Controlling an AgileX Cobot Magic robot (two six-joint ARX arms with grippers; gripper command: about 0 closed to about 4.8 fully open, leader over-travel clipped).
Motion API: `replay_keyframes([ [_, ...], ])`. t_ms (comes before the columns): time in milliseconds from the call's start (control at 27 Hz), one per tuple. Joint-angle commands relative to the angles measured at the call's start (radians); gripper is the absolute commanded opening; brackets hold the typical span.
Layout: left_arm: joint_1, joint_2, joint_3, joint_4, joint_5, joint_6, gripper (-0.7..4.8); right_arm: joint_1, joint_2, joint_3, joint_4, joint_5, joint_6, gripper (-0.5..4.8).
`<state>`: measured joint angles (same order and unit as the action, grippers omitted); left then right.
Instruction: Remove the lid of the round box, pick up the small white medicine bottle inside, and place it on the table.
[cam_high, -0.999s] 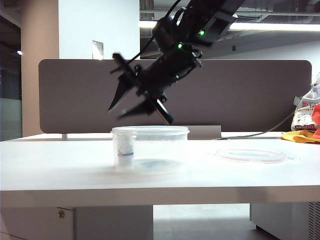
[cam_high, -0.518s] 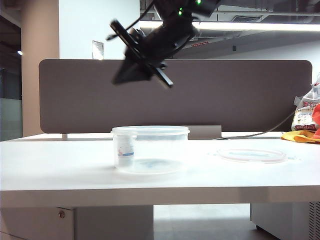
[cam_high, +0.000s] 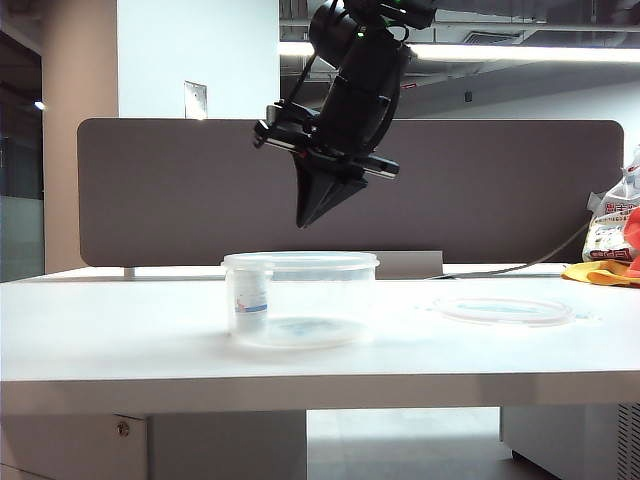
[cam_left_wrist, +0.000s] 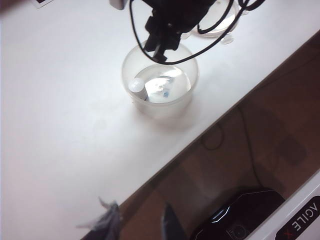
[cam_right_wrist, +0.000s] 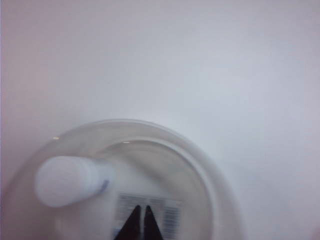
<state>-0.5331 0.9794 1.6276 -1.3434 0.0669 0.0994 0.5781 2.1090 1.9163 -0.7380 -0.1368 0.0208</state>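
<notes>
The clear round box (cam_high: 300, 295) stands uncovered on the white table (cam_high: 120, 320). The small white medicine bottle (cam_high: 248, 300) stands inside it against the left wall, and its cap (cam_right_wrist: 67, 180) shows from above in the right wrist view. The lid (cam_high: 503, 310) lies flat on the table to the right of the box. My right gripper (cam_high: 303, 222) hangs above the box, pointing down, shut with nothing in it; its tips (cam_right_wrist: 141, 210) are over the box's floor beside the bottle. My left gripper (cam_left_wrist: 140, 227) is high over the table's edge, far from the box (cam_left_wrist: 160, 82), open and holding nothing.
A dark partition panel (cam_high: 500, 190) runs along the back of the table. Bags and an orange item (cam_high: 615, 245) sit at the far right edge, with a cable leading towards them. Below the table edge there is a black device (cam_left_wrist: 240, 215).
My right gripper rose from just above the box's rim, turned but still points down at a slant, and its spread fingers shut. The box, bottle and lid have not moved.
</notes>
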Motion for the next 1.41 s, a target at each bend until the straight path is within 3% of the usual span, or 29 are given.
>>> replay_keyframes([
  [37, -0.002, 0.003, 0.0, 0.013, -0.003, -0.006, 1.11, 0.002, -0.001, 0.006, 0.011, 0.074, -0.053, -0.09],
  [814, -0.002, 0.02, 0.001, 0.016, -0.003, -0.006, 1.11, 0.005, 0.111, 0.006, 0.071, 0.075, -0.055, -0.08],
  [1406, -0.002, 0.02, 0.0, 0.014, -0.003, -0.003, 1.11, -0.021, 0.131, 0.006, 0.133, 0.182, -0.064, -0.08],
])
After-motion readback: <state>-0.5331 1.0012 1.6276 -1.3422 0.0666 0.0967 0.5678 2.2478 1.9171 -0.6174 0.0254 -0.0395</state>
